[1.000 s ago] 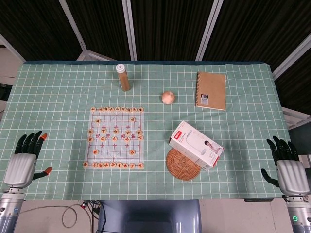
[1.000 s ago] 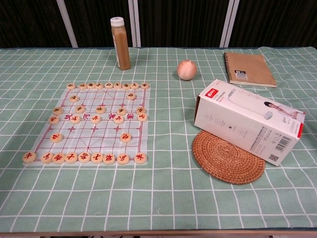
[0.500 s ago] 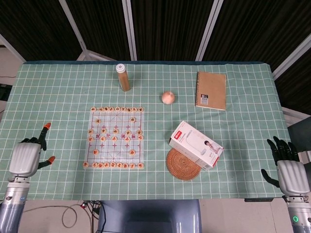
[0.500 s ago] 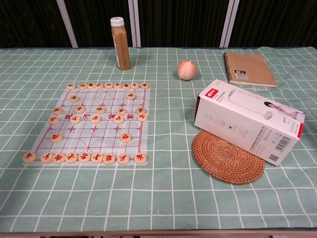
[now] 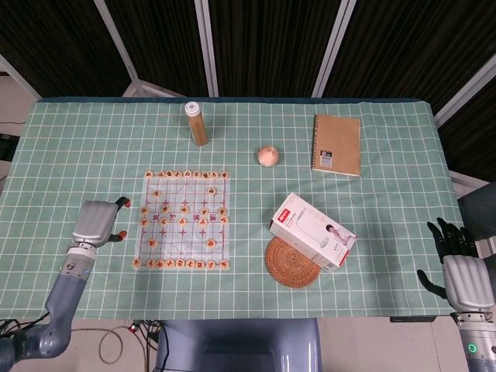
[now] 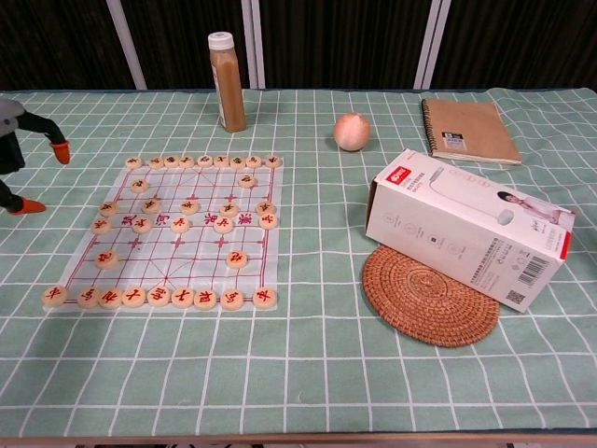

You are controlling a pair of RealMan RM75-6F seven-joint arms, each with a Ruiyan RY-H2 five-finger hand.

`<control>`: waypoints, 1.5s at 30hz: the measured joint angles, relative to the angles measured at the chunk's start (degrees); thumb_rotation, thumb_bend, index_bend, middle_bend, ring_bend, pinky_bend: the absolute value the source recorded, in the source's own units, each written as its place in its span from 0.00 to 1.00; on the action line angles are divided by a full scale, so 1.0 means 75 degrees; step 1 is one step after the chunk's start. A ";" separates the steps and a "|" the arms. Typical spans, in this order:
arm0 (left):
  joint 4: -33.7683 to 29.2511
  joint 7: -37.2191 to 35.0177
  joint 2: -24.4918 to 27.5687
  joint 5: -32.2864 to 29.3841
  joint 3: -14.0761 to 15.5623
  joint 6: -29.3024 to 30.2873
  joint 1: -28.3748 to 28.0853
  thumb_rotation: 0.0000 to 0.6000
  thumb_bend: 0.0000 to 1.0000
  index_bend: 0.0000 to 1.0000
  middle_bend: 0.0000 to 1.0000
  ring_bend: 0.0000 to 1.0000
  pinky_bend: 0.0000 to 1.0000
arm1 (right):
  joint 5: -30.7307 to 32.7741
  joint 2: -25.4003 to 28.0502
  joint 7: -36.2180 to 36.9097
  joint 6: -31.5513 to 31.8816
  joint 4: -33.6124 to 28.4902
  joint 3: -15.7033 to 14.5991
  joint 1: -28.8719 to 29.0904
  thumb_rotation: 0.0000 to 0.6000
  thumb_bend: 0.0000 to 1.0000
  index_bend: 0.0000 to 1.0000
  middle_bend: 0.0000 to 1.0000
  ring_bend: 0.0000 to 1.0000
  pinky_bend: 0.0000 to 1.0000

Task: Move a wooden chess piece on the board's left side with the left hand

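Note:
A clear chess board [image 5: 184,219] [image 6: 173,233] with red lines lies on the checked cloth, covered with several round wooden pieces. My left hand [image 5: 98,221] [image 6: 17,154] hovers just left of the board's left edge, holding nothing, with its orange-tipped fingers [image 6: 60,151] spread toward the pieces. The nearest pieces are the left-column ones [image 6: 108,259] [image 5: 153,241]. My right hand [image 5: 460,271] hovers open at the table's front right corner, far from the board; the chest view does not show it.
Behind the board stands a brown bottle [image 5: 196,124] [image 6: 228,82]. A peach-coloured ball [image 5: 268,156], a spiral notebook [image 5: 337,145], a white box [image 5: 312,232] and a woven coaster [image 5: 292,263] under it lie to the right.
My left hand has moved from the table's front left edge in toward the board's left side and now shows in the chest view. The right hand stays put.

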 measured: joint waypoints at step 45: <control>0.1667 0.0937 -0.1306 -0.1652 0.0543 -0.0628 -0.1336 1.00 0.31 0.47 1.00 0.91 0.93 | 0.0071 0.0027 0.0154 -0.0045 -0.0002 0.0041 0.0027 1.00 0.34 0.00 0.00 0.00 0.00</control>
